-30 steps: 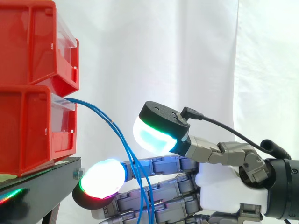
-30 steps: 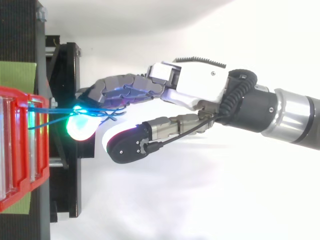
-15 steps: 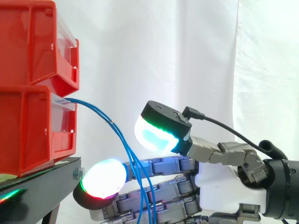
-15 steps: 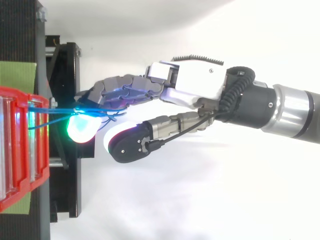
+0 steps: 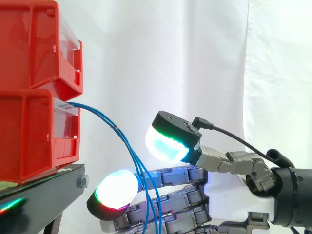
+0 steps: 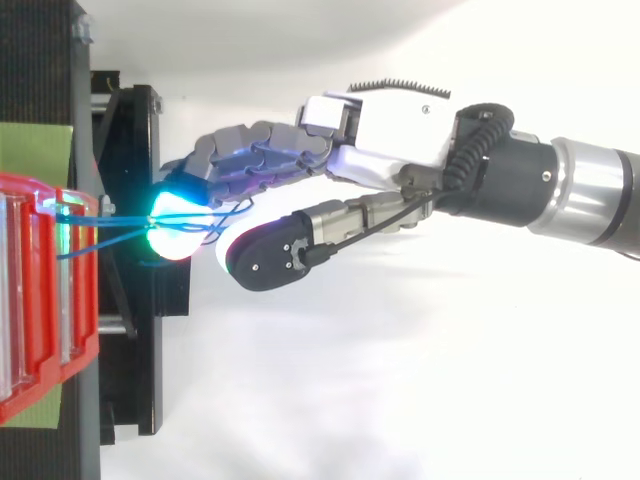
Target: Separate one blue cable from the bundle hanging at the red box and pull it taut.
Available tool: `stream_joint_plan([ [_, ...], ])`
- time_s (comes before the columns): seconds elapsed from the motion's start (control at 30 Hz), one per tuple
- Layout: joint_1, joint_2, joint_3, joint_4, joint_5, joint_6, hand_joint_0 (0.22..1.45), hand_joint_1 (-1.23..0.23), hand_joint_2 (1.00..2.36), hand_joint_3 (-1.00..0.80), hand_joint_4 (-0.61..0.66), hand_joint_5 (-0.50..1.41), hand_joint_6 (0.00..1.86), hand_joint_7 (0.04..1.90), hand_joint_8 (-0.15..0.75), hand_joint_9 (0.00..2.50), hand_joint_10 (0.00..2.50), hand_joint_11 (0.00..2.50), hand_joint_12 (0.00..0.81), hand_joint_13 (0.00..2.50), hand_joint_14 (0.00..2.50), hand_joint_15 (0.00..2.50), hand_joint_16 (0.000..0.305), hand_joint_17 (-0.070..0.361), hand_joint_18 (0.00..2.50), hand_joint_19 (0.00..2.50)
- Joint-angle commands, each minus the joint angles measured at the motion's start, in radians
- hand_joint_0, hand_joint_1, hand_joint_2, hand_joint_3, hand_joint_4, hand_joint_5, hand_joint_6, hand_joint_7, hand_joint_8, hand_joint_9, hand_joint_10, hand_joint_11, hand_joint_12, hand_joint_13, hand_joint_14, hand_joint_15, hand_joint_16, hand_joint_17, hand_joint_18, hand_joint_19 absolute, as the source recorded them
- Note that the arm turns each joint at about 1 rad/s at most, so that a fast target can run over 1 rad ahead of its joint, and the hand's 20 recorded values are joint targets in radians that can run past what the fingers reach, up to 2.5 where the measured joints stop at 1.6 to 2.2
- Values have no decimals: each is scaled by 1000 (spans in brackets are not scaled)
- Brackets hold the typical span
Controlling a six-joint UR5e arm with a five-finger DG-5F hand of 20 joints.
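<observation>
**Blue cables draped across an open hand**

A bundle of thin blue cables leaves the front of the lower red plastic bin, over the top of its clear front lip. This bin sits beneath a second red plastic bin on the black desk, in front of the white curtain. The strands run close together, sag rightward in a slack curve, then fan apart slightly and drop steeply out of the bottom of the side view. In the top view the cables stretch from the bin's edge to the fingertips and end in a small loose tangle there.

The robot's grey-and-white hand reaches in from the right. Its fingers are stretched nearly straight toward the bins, stacked one above another. The thumb is lifted well above them, its pad glowing cyan and green, apart from the strands.

The cables come down just behind the uppermost fingertip, which glows white with a red and green rim. They then cross the fingers below it. Nothing is pinched. Whether any strand passes between two fingers or only lies across them cannot be told.
</observation>
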Motion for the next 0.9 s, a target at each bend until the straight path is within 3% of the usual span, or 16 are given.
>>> stream_joint_plan([
  [0.0,-6,0,0,0,-7,0,535,-585,1007,-432,270,-162,504,1017,276,355,0,0,318,505,4,105,45,101,350,418],
  [0.2,-12,0,0,1,-24,0,535,-583,1006,-429,260,-158,504,1041,278,365,0,0,319,507,4,102,45,101,350,422],
  [0.87,-23,0,18,-5,-30,1,535,-517,1006,-437,236,-139,503,1126,289,402,0,0,319,523,5,108,45,100,363,430],
])
